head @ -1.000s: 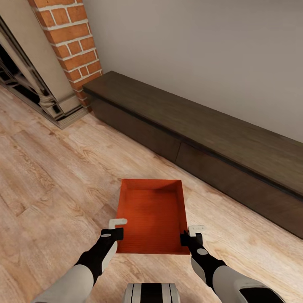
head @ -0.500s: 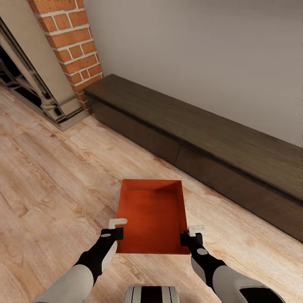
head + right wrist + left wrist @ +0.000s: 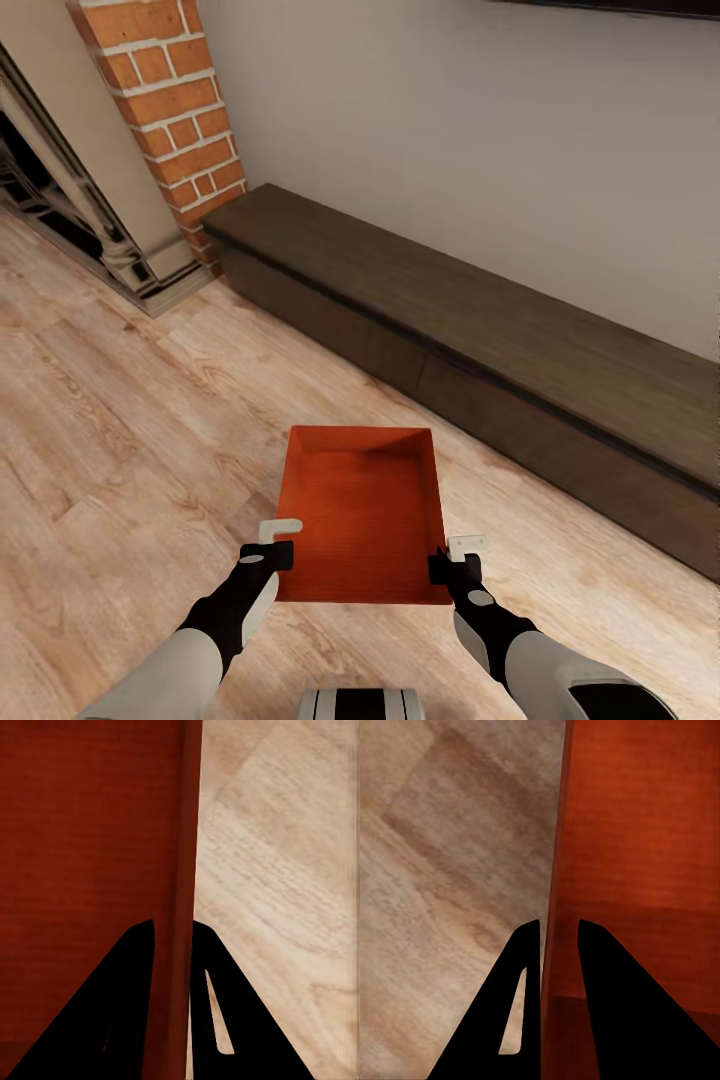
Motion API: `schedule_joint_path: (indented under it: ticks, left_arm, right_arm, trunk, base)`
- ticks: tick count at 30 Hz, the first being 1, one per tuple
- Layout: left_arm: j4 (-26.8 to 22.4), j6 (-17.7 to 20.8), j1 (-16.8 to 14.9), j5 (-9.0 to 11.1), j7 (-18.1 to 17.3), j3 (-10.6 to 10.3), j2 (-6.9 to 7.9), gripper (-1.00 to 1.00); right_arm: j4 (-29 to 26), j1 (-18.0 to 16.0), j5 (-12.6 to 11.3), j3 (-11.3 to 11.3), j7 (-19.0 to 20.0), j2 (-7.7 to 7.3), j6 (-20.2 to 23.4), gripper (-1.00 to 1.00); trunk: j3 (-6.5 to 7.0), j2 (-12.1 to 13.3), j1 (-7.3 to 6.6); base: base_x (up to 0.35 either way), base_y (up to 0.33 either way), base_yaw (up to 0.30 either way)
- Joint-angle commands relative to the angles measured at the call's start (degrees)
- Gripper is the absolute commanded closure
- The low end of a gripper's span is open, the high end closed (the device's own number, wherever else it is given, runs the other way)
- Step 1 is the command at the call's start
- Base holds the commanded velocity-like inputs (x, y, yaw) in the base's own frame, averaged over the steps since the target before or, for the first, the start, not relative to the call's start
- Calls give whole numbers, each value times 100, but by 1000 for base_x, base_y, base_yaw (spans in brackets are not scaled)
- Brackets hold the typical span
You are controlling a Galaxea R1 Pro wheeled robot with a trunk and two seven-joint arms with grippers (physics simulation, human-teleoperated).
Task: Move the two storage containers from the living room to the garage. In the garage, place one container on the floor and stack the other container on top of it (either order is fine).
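Clearly the haul has barely begun: wood plank floor [image 3: 120, 420], a brick fireplace [image 3: 170, 110] at upper left and a long dark cabinet [image 3: 480, 340] mean the living room. One orange-red, low-walled container [image 3: 362, 515], empty, sits at lower centre, held off the floor, the left gripper [image 3: 272, 545] and right gripper [image 3: 455, 560] each clenched on a side wall.

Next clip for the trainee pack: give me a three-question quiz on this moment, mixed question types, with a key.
1. True or false: the storage container rests on the dark low cabinet.
2. Multiple choice: each end effector grips the container by (A) its bottom, (B) a side wall, (C) the far wall.
3. Fill in: the floor below is light ____ planks.

Key:
1. False; it is held in front of the robot, apart from the cabinet.
2. B; the left end effector and right end effector each straddle a thin side wall, as both wrist views show.
3. Wood.
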Motion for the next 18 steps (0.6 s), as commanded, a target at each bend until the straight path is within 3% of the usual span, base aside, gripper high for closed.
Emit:
schedule_joint_path:
  ticks: [1,18]
  left_arm:
    - [-17,40,-2,-4,77,-52,8,100]
    - [-26,34,-2,-4,77,-51,8,100]
  right_arm:
    - [16,-2,-26,-32,-48,-2,-23,100]
    - [16,-3,-28,-23,-48,3,-23,100]
  trunk:
    - [15,40,-23]
    - [321,722,-396]
  base:
    - [0,0,0]
    - [0,0,0]
